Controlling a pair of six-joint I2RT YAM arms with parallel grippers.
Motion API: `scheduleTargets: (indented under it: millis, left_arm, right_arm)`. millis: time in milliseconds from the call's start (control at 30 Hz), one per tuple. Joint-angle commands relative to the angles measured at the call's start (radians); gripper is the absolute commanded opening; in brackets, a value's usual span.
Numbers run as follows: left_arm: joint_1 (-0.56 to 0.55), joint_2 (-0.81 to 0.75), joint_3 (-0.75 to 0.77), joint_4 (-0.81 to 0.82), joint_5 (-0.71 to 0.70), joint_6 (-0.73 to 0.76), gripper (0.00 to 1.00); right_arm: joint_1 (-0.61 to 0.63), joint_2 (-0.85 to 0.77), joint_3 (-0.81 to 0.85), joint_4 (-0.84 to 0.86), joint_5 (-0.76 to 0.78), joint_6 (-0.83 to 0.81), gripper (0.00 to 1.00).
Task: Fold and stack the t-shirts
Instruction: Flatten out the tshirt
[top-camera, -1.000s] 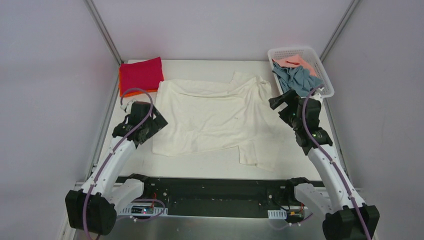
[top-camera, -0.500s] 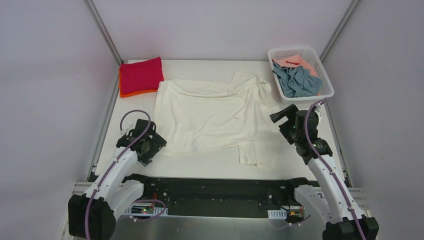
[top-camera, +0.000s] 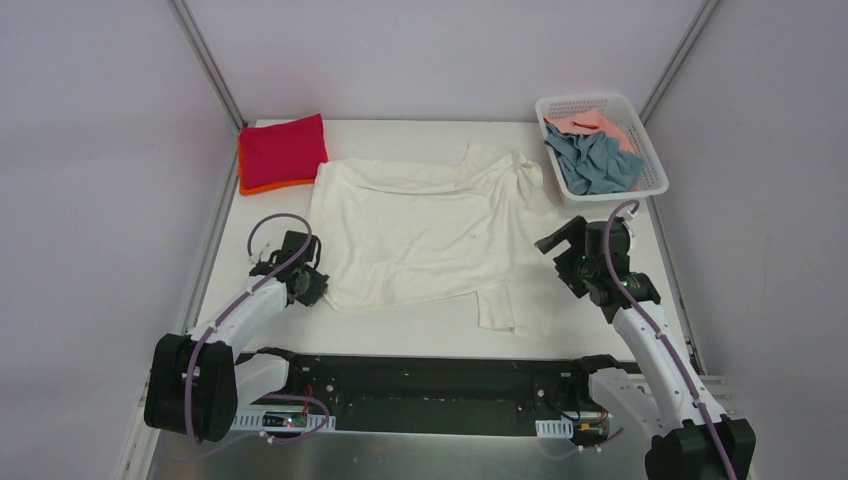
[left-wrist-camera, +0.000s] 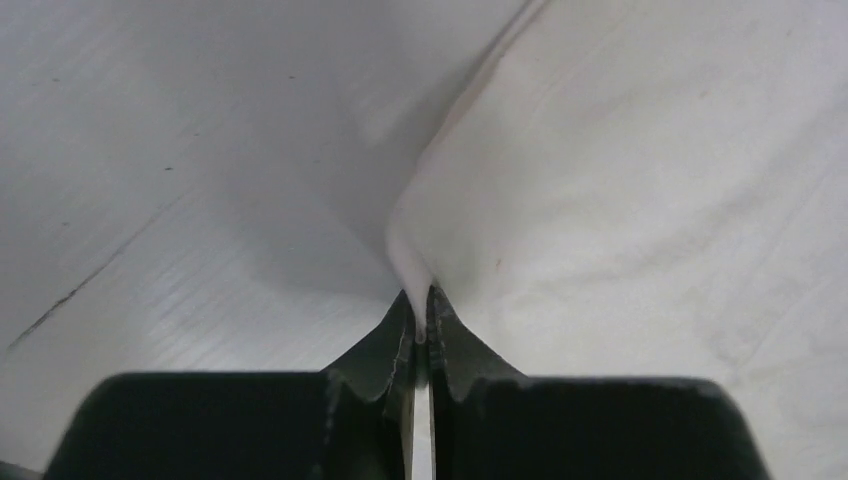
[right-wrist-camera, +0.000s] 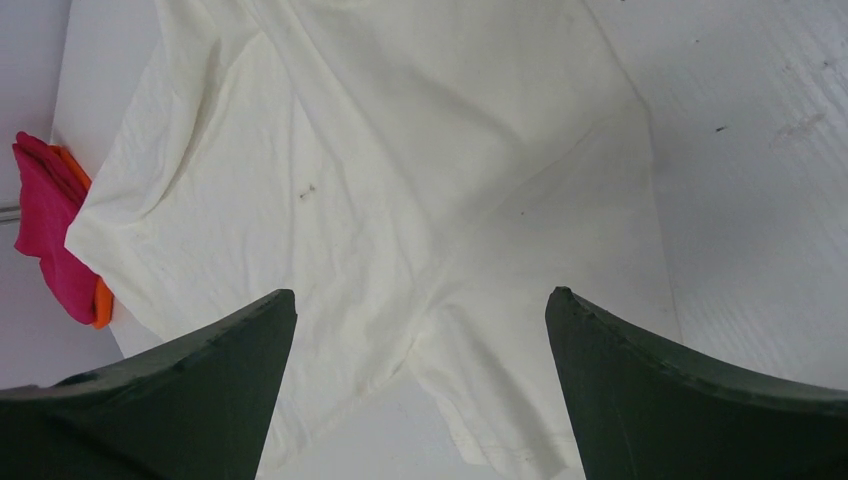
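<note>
With the left gripper (left-wrist-camera: 421, 322) clamped on a corner of the cream-white t-shirt (left-wrist-camera: 640, 180) at its tips, the right gripper (right-wrist-camera: 420, 303), spread wide above the sleeve (right-wrist-camera: 510, 400), should pinch that hem before both lift evenly.

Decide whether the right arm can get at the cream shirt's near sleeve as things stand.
Probably yes: the right pincer hangs open above the cream shirt, and the near sleeve lies bare below it, nothing in between.

The cream t-shirt (top-camera: 420, 230) is soft matt cloth; the table (top-camera: 400, 326) smooth, matt.
</note>
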Motion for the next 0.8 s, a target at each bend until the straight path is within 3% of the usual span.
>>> scheduleTargets:
  millis: [0, 100, 300, 600, 767]
  left_arm:
    - [-0.006, 0.052, -0.051, 0.043, 0.008, 0.009, 0.0]
    - [-0.006, 0.035, -0.059, 0.045, 0.002, 0.018, 0.0]
    - [-0.006, -0.003, -0.063, 0.044, 0.002, 0.026, 0.0]
    - [-0.006, 0.009, -0.057, 0.045, 0.012, 0.04, 0.0]
    - [-0.006, 0.01, -0.058, 0.045, 0.001, 0.051, 0.0]
  right_arm:
    - [0.007, -0.021, 0.009, -0.159, 0.001, -0.004, 0.99]
    - [0.062, -0.023, 0.015, -0.302, -0.01, -0.025, 0.98]
    - [0.21, -0.043, 0.039, -0.625, 0.141, 0.095, 0.92]
    - [0.234, 0.058, -0.033, -0.554, 0.061, 0.177, 0.71]
    - [0.242, 0.181, -0.065, -0.439, 0.04, 0.182, 0.67]
